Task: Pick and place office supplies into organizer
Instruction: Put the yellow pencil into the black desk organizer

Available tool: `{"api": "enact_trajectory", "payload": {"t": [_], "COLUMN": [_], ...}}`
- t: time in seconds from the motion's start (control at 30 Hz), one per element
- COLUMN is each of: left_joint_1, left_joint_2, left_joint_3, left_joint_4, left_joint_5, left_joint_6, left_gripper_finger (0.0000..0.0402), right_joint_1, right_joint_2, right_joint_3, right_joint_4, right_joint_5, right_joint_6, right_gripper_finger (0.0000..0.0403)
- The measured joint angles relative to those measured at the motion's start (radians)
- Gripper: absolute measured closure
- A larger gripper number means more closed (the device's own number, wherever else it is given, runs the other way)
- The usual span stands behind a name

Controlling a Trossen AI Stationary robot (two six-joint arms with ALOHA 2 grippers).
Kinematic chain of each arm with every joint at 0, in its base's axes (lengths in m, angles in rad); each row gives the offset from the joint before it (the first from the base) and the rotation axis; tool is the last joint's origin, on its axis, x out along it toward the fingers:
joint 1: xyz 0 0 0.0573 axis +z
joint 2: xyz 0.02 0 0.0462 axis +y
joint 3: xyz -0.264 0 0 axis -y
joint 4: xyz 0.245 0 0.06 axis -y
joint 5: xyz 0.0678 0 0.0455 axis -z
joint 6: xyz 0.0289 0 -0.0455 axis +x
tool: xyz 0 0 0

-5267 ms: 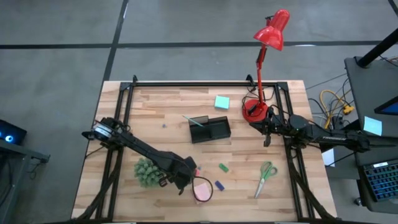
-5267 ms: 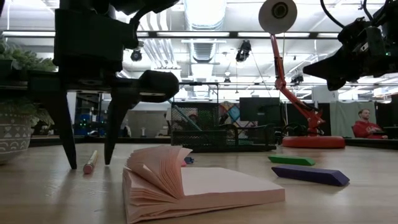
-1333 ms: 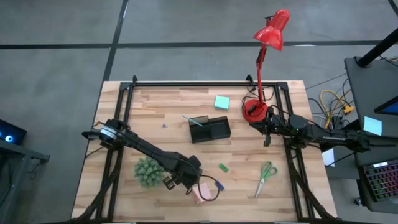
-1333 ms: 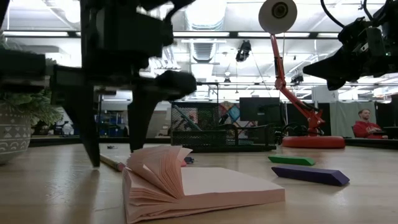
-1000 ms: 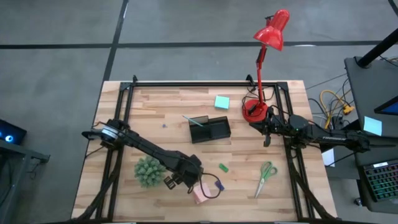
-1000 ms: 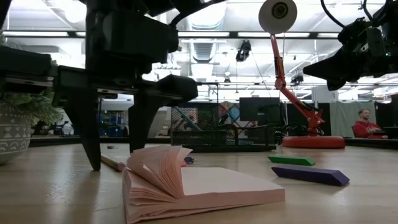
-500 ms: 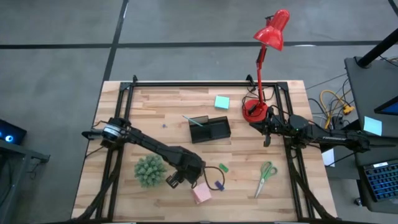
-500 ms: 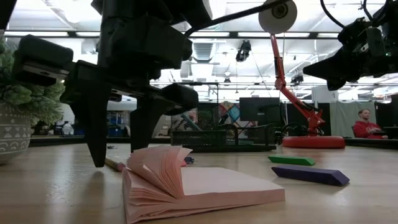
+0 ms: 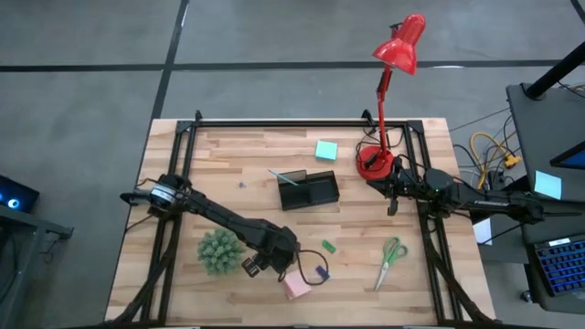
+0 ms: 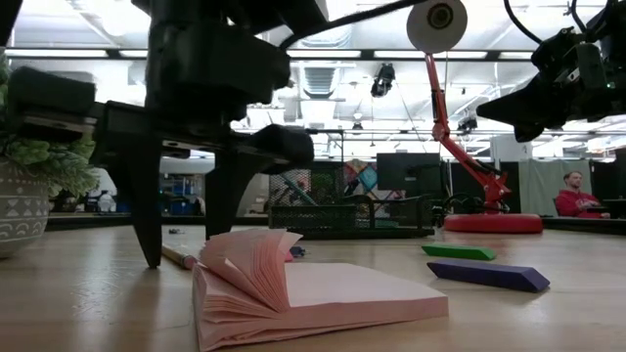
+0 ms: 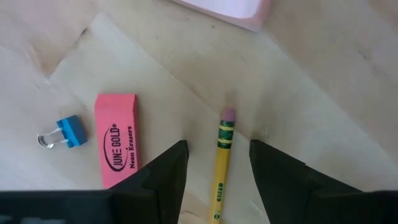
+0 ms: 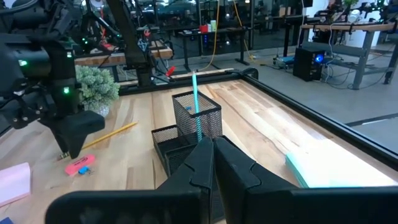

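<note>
My left gripper (image 11: 217, 146) is open and points down near the table's near edge (image 9: 274, 258). Its fingers stand on either side of the yellow pencil (image 11: 221, 165), which lies flat on the wood, with a gap on each side. In the low view the pencil (image 10: 181, 257) lies between the two fingers (image 10: 147, 220). A pink eraser (image 11: 116, 149) and a blue binder clip (image 11: 62, 132) lie beside it. The pink sticky pad (image 10: 313, 293) lies just nearer. The black organizer (image 9: 308, 190) holds an upright teal pen (image 12: 197, 106). My right gripper (image 12: 208, 162) is shut and waits beside the lamp base (image 9: 393, 196).
The green plant ball (image 9: 218, 251) stands close to the left of my left gripper. A green eraser (image 9: 327, 245), a blue eraser (image 9: 321, 272) and the scissors (image 9: 391, 259) lie to the right. The teal pad (image 9: 325, 150) and the red lamp base (image 9: 372, 163) sit toward the far edge.
My left gripper has swayed a little toward the table's far right and back again above the pencil, staying open. The pencil has shifted to the right and turned; the pink pad has not moved.
</note>
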Motion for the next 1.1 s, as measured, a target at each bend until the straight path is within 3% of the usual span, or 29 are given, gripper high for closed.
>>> {"api": "enact_trajectory", "payload": {"t": [0.33,0.77,1.1], "left_joint_1": [-0.003,-0.003,0.0], "left_joint_2": [0.0,0.0,0.0], "left_joint_3": [-0.001,-0.015,-0.015], "left_joint_4": [0.0,0.018,0.014], "left_joint_5": [-0.005,0.006,0.006], "left_joint_6": [0.013,-0.007,-0.001], "left_gripper_finger": [0.0244,0.0389,0.0398], "right_joint_1": [0.0,0.0,0.0], "right_joint_2": [0.0,0.0,0.0], "right_joint_3": [0.0,0.0,0.0], "right_joint_4": [0.0,0.0,0.0], "right_joint_5": [0.0,0.0,0.0], "right_joint_6": [0.0,0.0,0.0], "right_gripper_finger": [0.0394,0.0394,0.0394]}}
